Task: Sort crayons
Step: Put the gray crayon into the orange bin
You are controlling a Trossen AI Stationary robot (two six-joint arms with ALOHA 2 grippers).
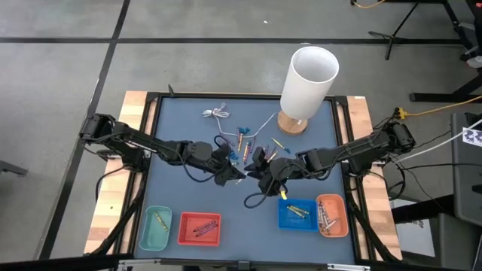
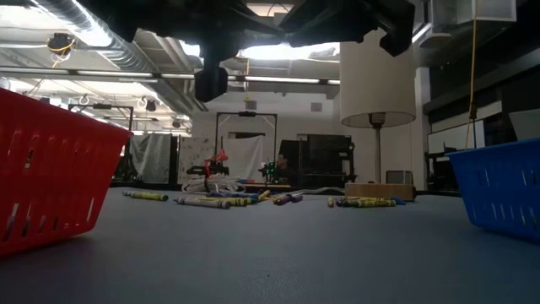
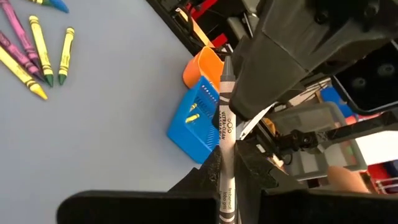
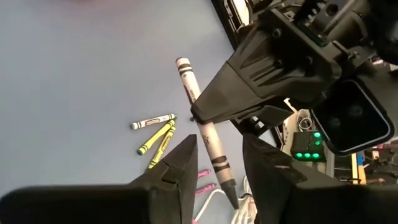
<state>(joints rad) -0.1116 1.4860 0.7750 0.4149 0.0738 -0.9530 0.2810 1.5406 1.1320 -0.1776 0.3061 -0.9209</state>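
1. The step in hand looks like a handover of one crayon between the two arms above the middle of the dark blue table mat (image 1: 181, 196). The left gripper (image 1: 239, 175) and the right gripper (image 1: 261, 167) meet there, nearly touching.

2. The left gripper's jaws are closed on a grey-white paper-wrapped crayon (image 3: 226, 146). It is pinched at its lower part, and its pointed tip sticks out well beyond the fingertips toward the other arm.

3. The right gripper's jaws stand parted with the crayon's tip end between them. In the right wrist view the same crayon (image 4: 203, 131) lies in the gap, not yet gripped by the fingers.

4. The other loose crayons (image 1: 242, 138), yellow, purple and green sticks, lie scattered on the mat on the far side of both jaws, toward the tall white cylinder on a round wooden base (image 1: 307, 84).

5. Four small bins sit along the near edge: a teal basket (image 1: 155, 229), a red basket (image 1: 199, 229), a blue basket (image 1: 297, 214) and an orange basket (image 1: 332, 215). Each already holds some crayons.

6. The next move probably calls for the right jaws to shut around the free end. Only then should the left jaws let go. The grey sticks seem to lie in the orange basket, so that is the likely drop.

7. The risk is a slip if either grip is off-centre.
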